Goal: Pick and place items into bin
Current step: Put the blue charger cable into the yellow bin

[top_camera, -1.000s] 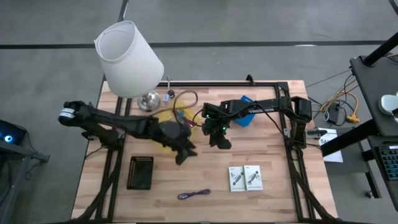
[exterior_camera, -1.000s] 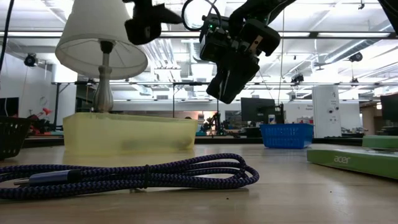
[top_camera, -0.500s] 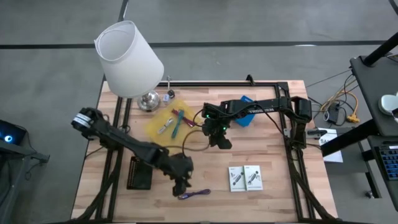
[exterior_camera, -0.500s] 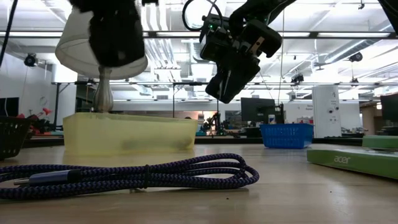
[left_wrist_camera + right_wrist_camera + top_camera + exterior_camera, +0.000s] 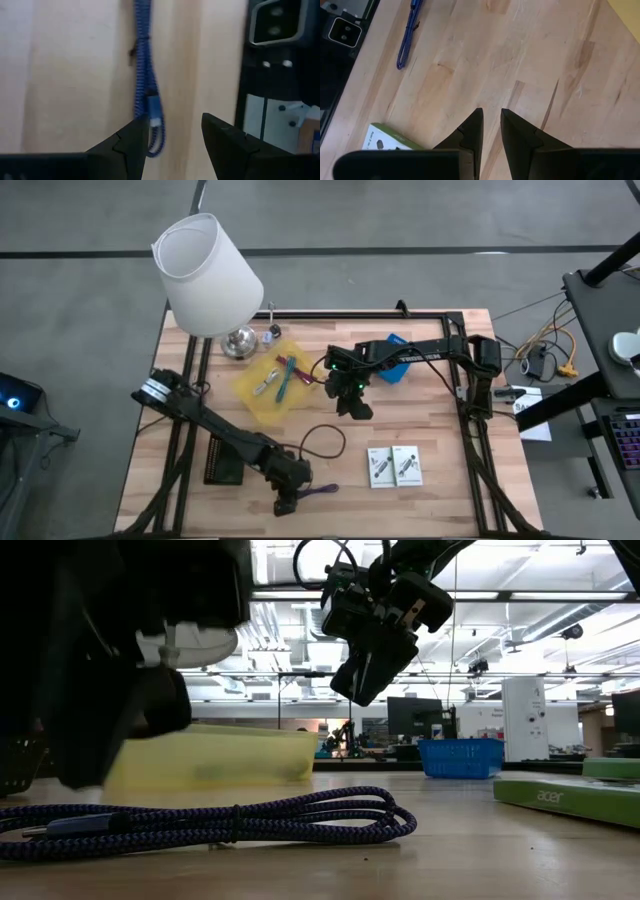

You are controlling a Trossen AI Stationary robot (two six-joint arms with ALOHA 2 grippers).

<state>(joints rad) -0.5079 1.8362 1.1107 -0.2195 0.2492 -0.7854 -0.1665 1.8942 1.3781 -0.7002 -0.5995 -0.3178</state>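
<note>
High view: left gripper [image 5: 286, 505] has swung from yellow bin [image 5: 262, 392] down to purple cord [image 5: 318, 491], fingers parted, empty. Right gripper [image 5: 354, 406] unchanged, fingers narrow, empty. Cord pickup next.

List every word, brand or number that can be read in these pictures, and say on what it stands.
"acer": on the side of the green box lying on the table, in the low view.
Print on the two white packets in the high view: too small to read.
"TROSSEN": on the right arm, in the high view.
</note>
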